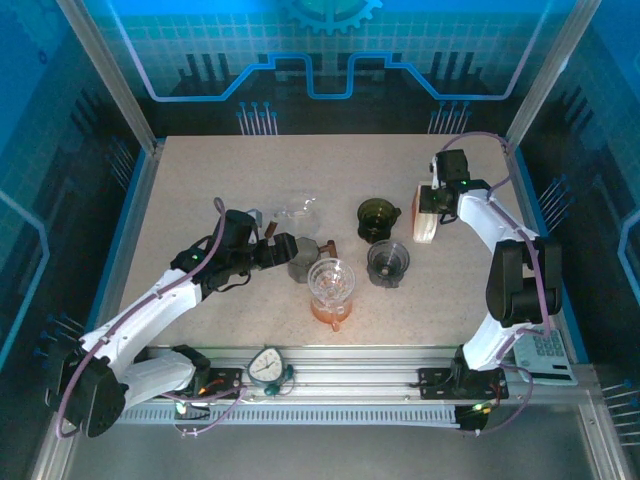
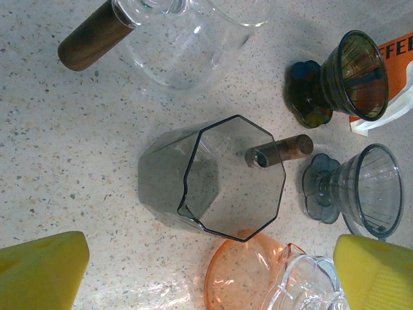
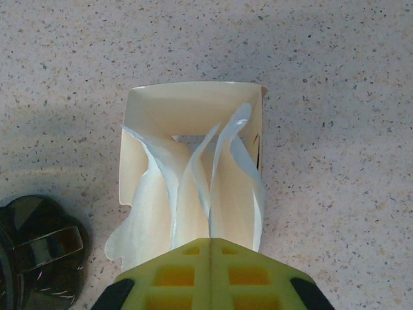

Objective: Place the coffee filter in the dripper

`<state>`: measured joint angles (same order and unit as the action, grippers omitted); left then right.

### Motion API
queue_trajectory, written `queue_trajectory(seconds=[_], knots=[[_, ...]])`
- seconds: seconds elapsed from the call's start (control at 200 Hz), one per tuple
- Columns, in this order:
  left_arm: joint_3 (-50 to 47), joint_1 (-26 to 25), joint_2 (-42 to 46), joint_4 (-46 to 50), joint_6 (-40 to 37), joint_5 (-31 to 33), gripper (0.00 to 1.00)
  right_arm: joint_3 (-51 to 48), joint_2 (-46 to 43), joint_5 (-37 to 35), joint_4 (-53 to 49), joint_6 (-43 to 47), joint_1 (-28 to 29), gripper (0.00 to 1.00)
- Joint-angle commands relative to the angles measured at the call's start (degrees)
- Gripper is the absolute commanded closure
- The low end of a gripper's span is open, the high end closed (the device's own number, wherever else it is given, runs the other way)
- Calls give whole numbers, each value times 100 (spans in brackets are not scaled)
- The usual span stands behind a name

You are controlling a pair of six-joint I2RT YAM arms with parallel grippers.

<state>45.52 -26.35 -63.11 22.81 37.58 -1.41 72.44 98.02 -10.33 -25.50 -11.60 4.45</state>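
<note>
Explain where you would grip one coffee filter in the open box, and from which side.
Pinch the free rim of a single coffee filter where it sticks out of the box. Come in through the box's open end and close across the thin sheet. The filters stand on edge and fan apart there, while the cardboard walls block every other side.

A pale speckled bench (image 1: 230, 170) stands inside an enclosure of blue panels (image 1: 330, 50) printed with a grid and a gear motif, framed by slanting aluminium posts (image 1: 105, 70), under cool bluish light.
</note>
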Motion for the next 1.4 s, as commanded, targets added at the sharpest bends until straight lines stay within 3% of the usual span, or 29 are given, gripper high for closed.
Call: queue_trajectory(seconds=[0.0, 0.435, 0.8, 0.95, 1.076, 1.226, 1.396], knots=[[23, 57, -72, 79, 140, -140, 1, 154, 2, -39, -61, 48, -23, 100], [-54, 69, -81, 28, 188, -175, 1, -93, -706, 169, -70, 110, -79, 100], [-104, 121, -55, -28, 185, -236, 1, -223, -641, 380, -104, 5, -117, 100], [-104, 130, -61, -26, 195, -268, 1, -257, -724, 484, 10, -130, -111, 73], [-109, 131, -47, -35, 215, -272, 1, -240, -861, 464, 38, -165, -111, 60], [-131, 137, -34, -74, 227, -272, 1, -163, -792, 486, -49, -176, -113, 60], [-159, 137, -47, -86, 232, -281, 1, -93, -626, 411, -91, -185, -109, 70]])
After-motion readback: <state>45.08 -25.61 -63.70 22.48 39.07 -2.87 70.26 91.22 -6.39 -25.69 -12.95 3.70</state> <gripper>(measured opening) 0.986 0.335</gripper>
